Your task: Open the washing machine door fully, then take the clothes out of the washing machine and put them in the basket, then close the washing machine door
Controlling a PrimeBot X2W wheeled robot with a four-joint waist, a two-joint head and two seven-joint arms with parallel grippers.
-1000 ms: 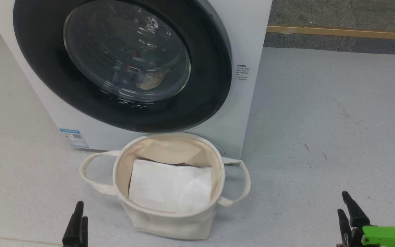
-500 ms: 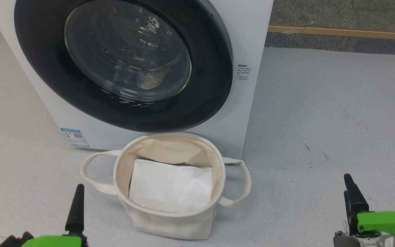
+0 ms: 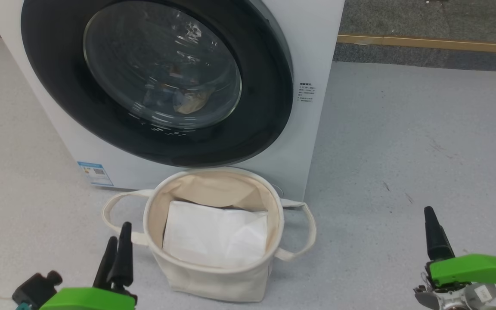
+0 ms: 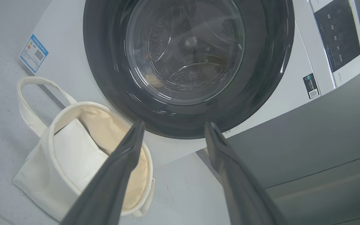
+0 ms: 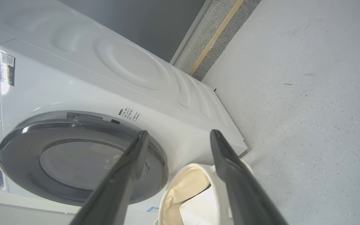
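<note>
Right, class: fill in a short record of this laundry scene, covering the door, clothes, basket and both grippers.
door: shut against the washer
clothes: inside the drum, seen through the door
basket: on the floor in front of the washer, holding a flat white sheet
left gripper: open, empty, to the basket's left
right gripper: open, empty, off to the basket's right
step: door not yet opened

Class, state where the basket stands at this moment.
In the head view, the basket stands on the floor at lower centre, before the washing machine, below its door.
</note>
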